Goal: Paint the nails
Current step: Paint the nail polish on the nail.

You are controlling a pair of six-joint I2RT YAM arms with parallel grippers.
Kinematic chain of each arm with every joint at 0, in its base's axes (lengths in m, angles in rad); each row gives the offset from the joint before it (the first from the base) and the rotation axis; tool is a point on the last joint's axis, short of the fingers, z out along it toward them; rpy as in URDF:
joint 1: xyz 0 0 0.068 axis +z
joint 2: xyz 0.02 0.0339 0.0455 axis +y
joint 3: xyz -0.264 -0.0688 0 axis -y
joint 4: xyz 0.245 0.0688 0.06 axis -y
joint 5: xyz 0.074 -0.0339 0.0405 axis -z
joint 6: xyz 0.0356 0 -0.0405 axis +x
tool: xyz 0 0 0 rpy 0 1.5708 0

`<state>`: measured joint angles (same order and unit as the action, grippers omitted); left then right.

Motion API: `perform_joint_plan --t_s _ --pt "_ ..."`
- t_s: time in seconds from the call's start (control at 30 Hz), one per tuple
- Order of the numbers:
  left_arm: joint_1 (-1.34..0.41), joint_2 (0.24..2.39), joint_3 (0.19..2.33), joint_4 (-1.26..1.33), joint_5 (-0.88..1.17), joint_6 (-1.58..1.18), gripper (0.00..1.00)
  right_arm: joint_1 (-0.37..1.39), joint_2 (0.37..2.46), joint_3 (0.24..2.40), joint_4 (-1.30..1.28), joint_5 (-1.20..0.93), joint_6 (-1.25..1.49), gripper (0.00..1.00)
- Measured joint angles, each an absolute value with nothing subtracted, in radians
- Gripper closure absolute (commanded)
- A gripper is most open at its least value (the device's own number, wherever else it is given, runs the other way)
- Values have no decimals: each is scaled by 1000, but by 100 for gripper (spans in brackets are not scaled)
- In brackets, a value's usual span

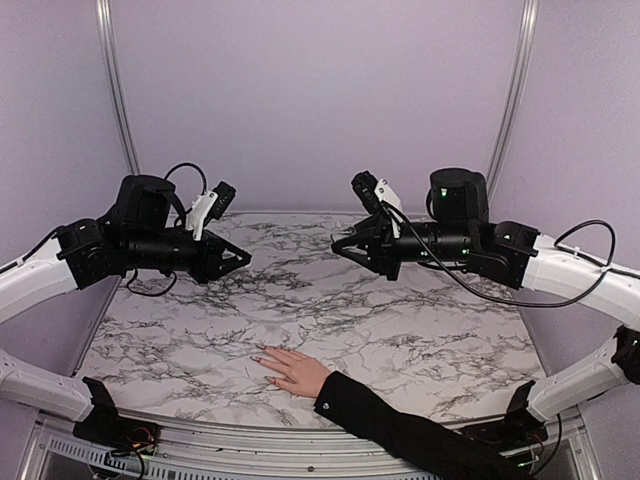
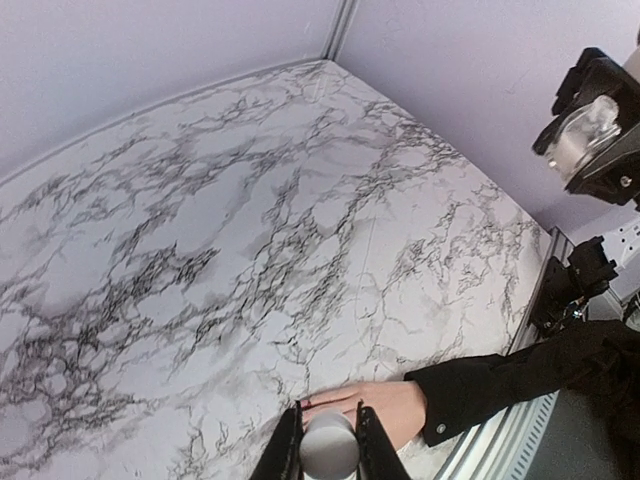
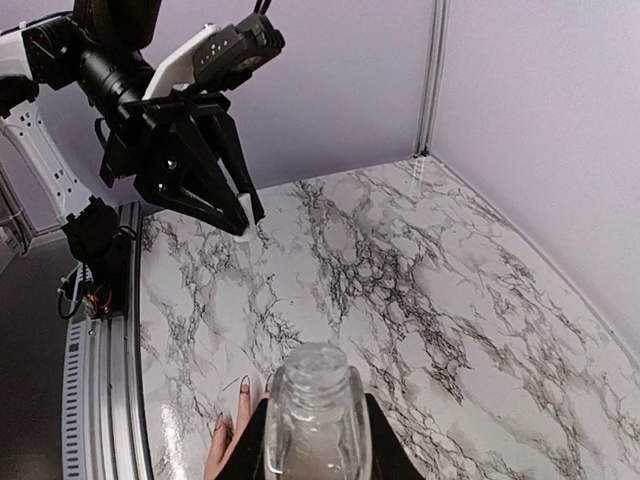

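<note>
The nails (image 1: 258, 348) lie low on the bench (image 1: 420, 330) near its front edge, at the tips of a person's fingers (image 1: 272, 362) spread flat on the marble and pointing toward the left arm's side. A black sleeve (image 1: 400, 428) runs from the wrist off the front right. The nails are too small to tell whether any is painted.

Both hands hang well above the bench and further back, tips facing each other across a gap. The nails sit nearer the front than both, closer to the left hand (image 1: 240, 258) than to the right hand (image 1: 338, 246), and touch neither.

The left hand is closed narrow on a small pale cylinder (image 2: 330, 452), pinched between its two fingers. In its wrist view the person's fingers show just past that cylinder.

The right hand is clamped on a clear glass bottle (image 3: 315, 420), upright, with its neck open at the top.

Nothing stands on the marble between the hands and the nails.
</note>
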<state>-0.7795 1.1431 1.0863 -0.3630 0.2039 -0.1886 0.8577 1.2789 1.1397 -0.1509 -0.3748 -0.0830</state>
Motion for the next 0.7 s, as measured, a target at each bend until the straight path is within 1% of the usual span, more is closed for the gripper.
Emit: perform_joint_plan --t_s 0.13,0.3,0.5,0.7 --pt "-780 1049 962 -350 117 -296 100 843 1264 1127 -140 -355 -79 100" --pt "-822 1007 874 -344 -5 -458 100 813 1250 1116 -135 -336 -82 100" --pt "-902 1093 875 -402 -107 -633 100 762 1221 1085 -127 -339 -78 100" --pt "-910 1113 881 -474 -212 -756 100 753 1229 1082 -127 -335 -78 100"
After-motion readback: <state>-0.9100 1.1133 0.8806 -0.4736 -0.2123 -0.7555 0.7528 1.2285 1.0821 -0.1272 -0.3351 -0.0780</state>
